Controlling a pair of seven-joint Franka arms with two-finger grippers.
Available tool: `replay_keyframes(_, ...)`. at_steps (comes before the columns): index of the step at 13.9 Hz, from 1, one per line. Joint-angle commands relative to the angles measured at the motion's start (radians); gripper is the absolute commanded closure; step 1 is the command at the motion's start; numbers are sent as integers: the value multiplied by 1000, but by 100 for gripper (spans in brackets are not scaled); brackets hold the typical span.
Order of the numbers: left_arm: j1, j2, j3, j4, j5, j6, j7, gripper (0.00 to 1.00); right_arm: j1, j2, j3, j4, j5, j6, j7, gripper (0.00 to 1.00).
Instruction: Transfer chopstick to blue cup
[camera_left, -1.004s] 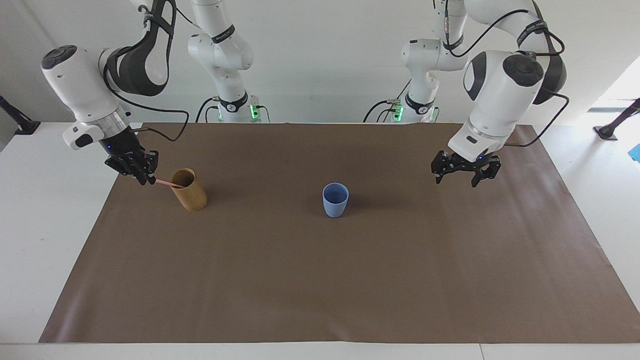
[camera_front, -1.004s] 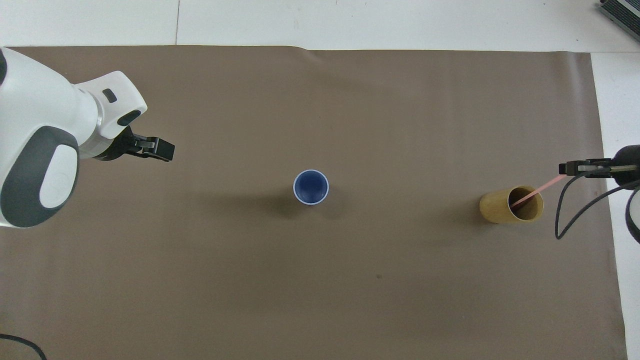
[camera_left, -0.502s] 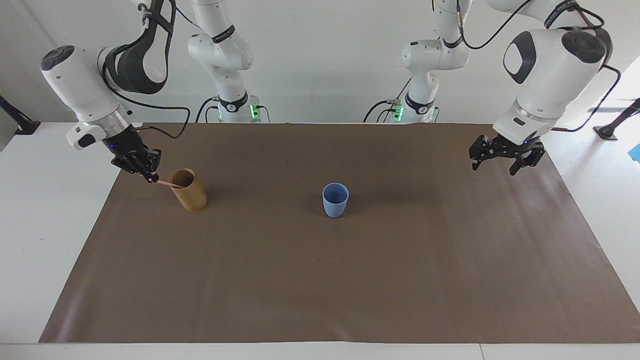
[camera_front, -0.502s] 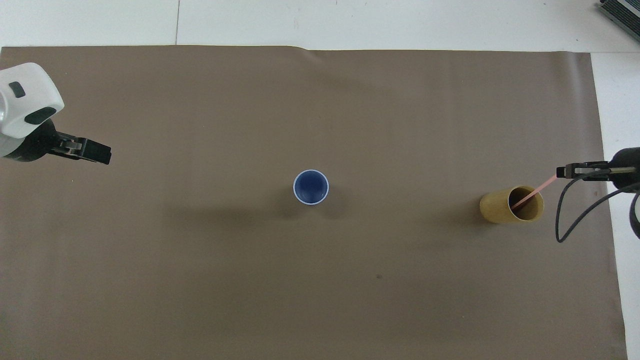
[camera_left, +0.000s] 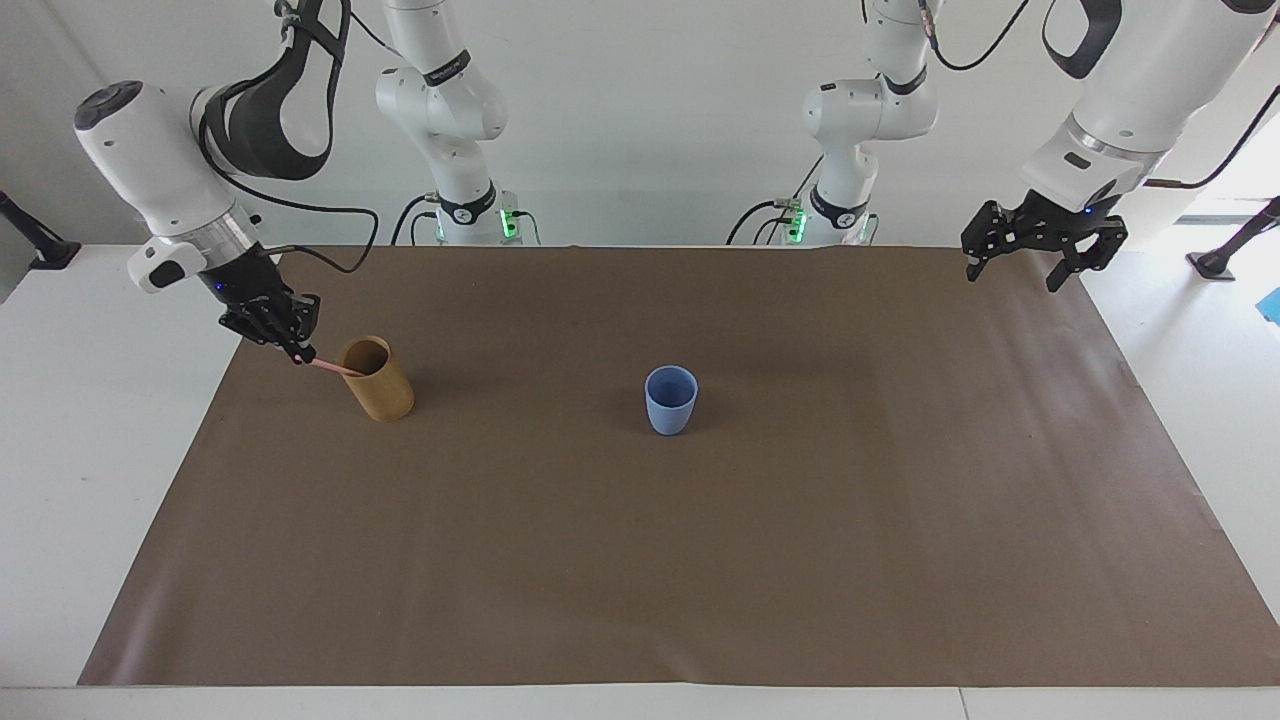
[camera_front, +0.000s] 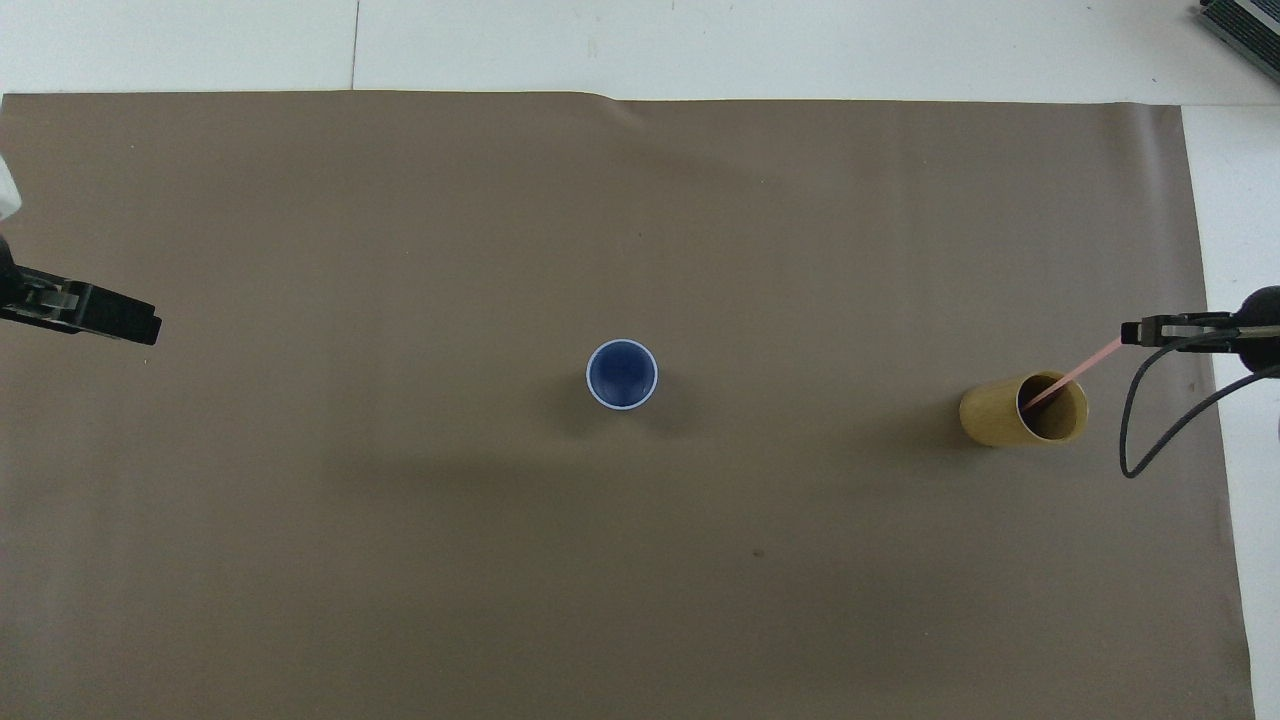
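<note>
One chopstick (camera_left: 330, 367) leans from tan holder (camera_left: 378, 381) toward right gripper (camera_left: 300, 357), apparently pinched.

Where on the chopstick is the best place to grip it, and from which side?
Grip the free upper end of the chopstick, which leans out over the rim of the tan holder toward the right arm's end of the table; the rest is down inside. Come from that end. The right gripper is already shut on this tip. The left gripper waits, open.

facing: high, toward robots | overhead: steeply down, from robots' end | shared: brown mat (camera_left: 640, 560)
</note>
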Motion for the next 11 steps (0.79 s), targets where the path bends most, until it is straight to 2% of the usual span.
replay_keyframes(1, 21, -50, -6, -55, 3, -7, 32, 0, -12, -16, 9, 45, 9, -44, 72, 100)
replay_keyframes(9, 7, -47, -12, -44, 0, -22, 26, 0, -1, -48, 21, 186, 8, -159, 74, 100)
replay_keyframes(11, 7, -47, -10, -44, -44, -31, 13, 0, 1, -67, 26, 203, 3, -185, 77, 100)
